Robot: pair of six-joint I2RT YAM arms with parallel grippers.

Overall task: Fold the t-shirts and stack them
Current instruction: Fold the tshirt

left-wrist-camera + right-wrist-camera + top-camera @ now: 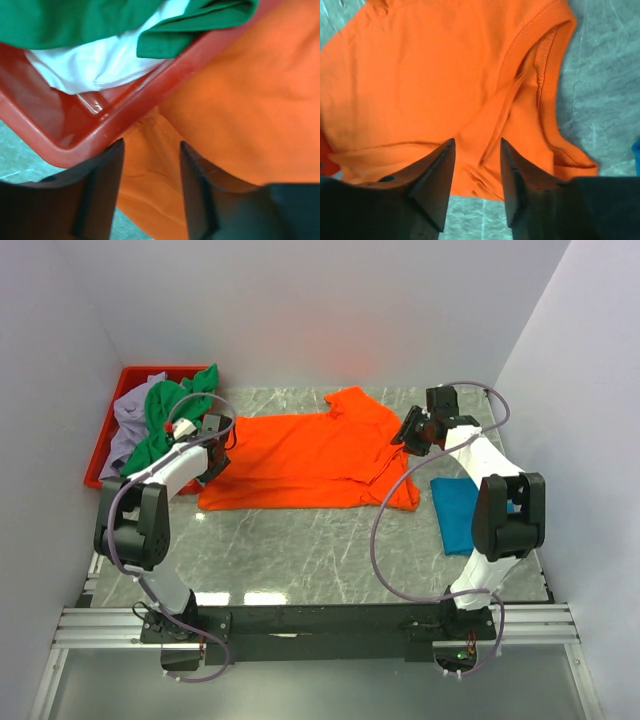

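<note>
The orange t-shirt [300,460] lies spread across the middle of the table, its collar [545,65] toward the right. My left gripper [213,445] hovers over the shirt's left edge beside the tray; its jaws [151,145] stand open, with orange cloth [250,100] lying loose below them. My right gripper [412,430] is over the shirt's right end near the collar, jaws [477,142] open above a bunched orange fold [420,75]. A teal t-shirt [455,510] lies folded at the right. The green t-shirt [165,425] and the lavender t-shirt [130,415] are heaped in the tray.
The red plastic tray [100,445] sits at the back left, its rim [125,115] touching the orange cloth. Green cloth [75,20] hangs over that rim, and pale cloth [100,60] lies inside the tray. White walls close in the table on three sides.
</note>
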